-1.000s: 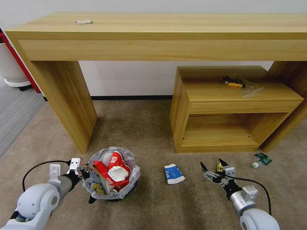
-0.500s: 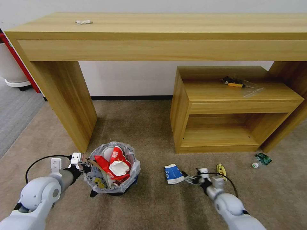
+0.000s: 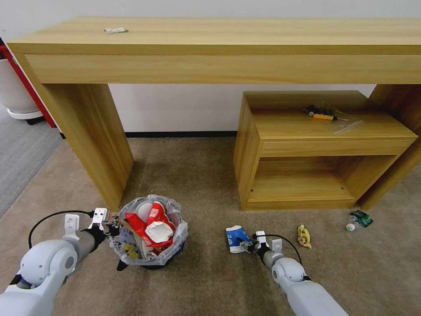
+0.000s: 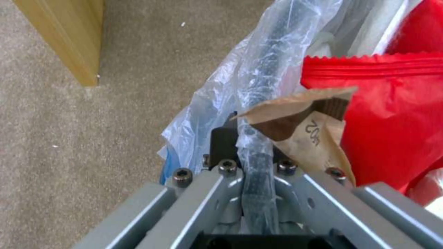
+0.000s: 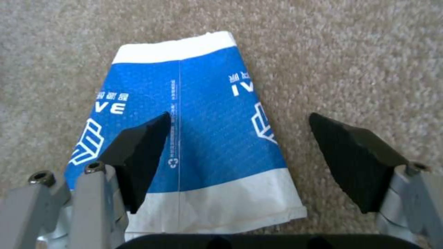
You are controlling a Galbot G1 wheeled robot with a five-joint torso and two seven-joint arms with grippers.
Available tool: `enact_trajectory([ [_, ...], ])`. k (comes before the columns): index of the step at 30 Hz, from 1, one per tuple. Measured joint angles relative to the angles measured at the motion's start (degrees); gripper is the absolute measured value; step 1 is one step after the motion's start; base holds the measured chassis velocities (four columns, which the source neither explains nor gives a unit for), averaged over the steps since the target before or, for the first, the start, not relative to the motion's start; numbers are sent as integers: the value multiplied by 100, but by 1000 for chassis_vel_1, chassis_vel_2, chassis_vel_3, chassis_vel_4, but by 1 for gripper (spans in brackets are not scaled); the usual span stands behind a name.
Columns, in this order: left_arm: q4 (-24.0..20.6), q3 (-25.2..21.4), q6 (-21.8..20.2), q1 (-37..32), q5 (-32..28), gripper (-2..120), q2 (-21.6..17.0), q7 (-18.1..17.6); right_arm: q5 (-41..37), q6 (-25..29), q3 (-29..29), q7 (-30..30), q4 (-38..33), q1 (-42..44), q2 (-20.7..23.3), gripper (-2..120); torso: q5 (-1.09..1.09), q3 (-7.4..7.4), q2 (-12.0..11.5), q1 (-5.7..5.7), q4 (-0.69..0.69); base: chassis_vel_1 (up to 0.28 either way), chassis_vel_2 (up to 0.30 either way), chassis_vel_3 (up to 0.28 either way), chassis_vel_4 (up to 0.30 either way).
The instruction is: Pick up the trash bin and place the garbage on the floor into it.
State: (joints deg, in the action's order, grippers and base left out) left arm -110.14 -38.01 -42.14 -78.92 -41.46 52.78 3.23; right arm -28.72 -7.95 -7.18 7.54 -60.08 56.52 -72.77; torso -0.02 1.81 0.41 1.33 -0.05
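My right gripper [image 5: 237, 152] hangs low over the beige carpet with its 2 black jaws spread wide apart, straddling the flattened blue-and-white paper carton [image 5: 184, 138] that lies flat on the floor; one jaw sits over the carton's printed face and the other over bare carpet just beside its edge, and neither has closed on it. My left gripper [image 4: 251, 173] is clamped on the rim of the small round black trash bin [image 3: 148, 245] lined with crinkled clear plastic, the bag film and the dark rim pinched between its jaws, with a torn brown paper scrap [image 4: 300, 128] and a red wrapper [image 4: 392, 114] pressed up against that rim inside. In the head view the bin is off to my left and already heaped with red-and-white litter, near the leg of the long wooden tabletop [image 3: 219, 35]. As I judge it, the step in hand is collecting the carton, and the next move calls for closing the jaws the rest of the way on the thin paper, then carrying it across to the bin. Farther right on the carpet lie a crumpled yellow wrapper [image 3: 303, 235] and, beyond it, a green bottle [image 3: 359, 218] near the low wooden shelf unit [image 3: 324, 145].
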Motion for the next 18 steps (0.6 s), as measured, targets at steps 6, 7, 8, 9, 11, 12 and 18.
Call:
enact_trajectory([
  [6,-15,22,0,-1,-6,0,-21,-11,2,77,44,71,109,-48,-47,65,-1,0,0,0,0,0,0,0,0],
  [7,-17,24,0,-1,-5,0,-21,-13,5,77,57,77,109,-48,-52,60,-1,0,0,0,0,0,0,0,0],
  [8,-21,27,0,0,-6,0,-21,-14,16,82,77,80,108,-48,-64,54,0,0,0,-1,0,0,0,0,0],
  [9,-22,27,0,0,-6,0,-21,-14,34,87,83,76,106,-46,-74,48,1,0,0,-1,1,0,0,0,0],
  [11,-23,27,0,0,-6,0,-21,-16,40,89,84,69,105,-44,-78,46,1,0,0,-1,1,0,0,0,0],
  [12,-23,29,0,0,-5,0,-14,-17,50,96,91,45,99,-35,-91,38,0,0,0,0,1,0,0,0,0],
  [18,-38,32,0,-8,-2,0,-7,-17,67,137,92,-23,100,-7,-121,20,0,0,0,-1,1,0,0,0,0],
])
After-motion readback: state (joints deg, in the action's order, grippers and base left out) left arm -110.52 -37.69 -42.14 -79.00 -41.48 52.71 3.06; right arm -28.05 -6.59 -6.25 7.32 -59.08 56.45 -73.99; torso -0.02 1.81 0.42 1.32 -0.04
